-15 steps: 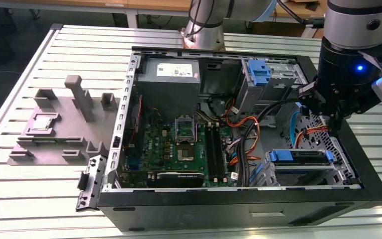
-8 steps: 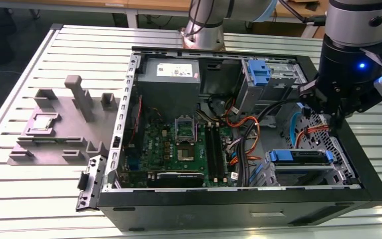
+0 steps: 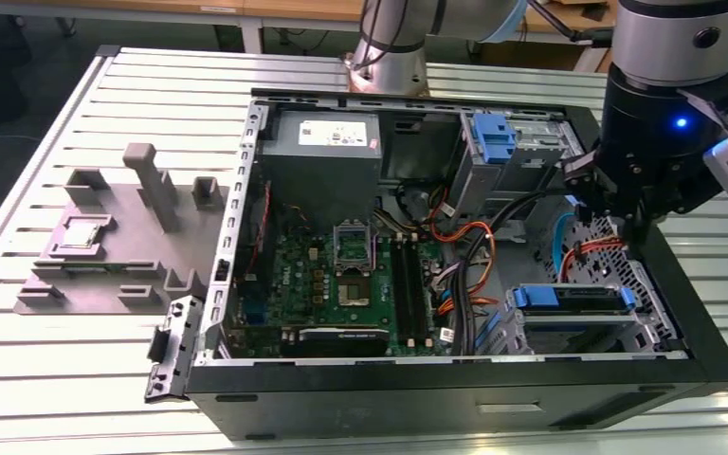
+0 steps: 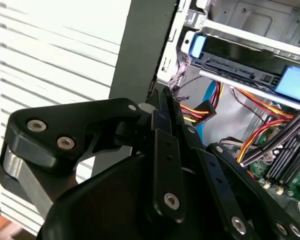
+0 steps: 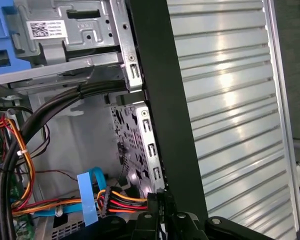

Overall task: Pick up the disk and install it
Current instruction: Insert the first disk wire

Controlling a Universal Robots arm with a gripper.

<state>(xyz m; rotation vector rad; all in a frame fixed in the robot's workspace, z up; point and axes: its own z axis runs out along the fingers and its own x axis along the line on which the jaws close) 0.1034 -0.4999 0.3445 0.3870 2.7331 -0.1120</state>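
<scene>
Disk first: the flat silver hard drive in its blue plastic carrier [image 3: 571, 300] lies in a bay inside the open black computer case [image 3: 465, 403], long axis running across the exterior view. The black gripper [image 3: 620, 210] hangs by the case wall, the disk nearer the camera from it. Fingers look pinched together, holding nothing. Orange cables [image 3: 591, 251] crowd between; slatted metal table [image 3: 86, 370] underneath.

Exterior view: high, angled down on open computer case [image 3: 465, 379]. Both wrist views: close, sharing case wall.
</scene>
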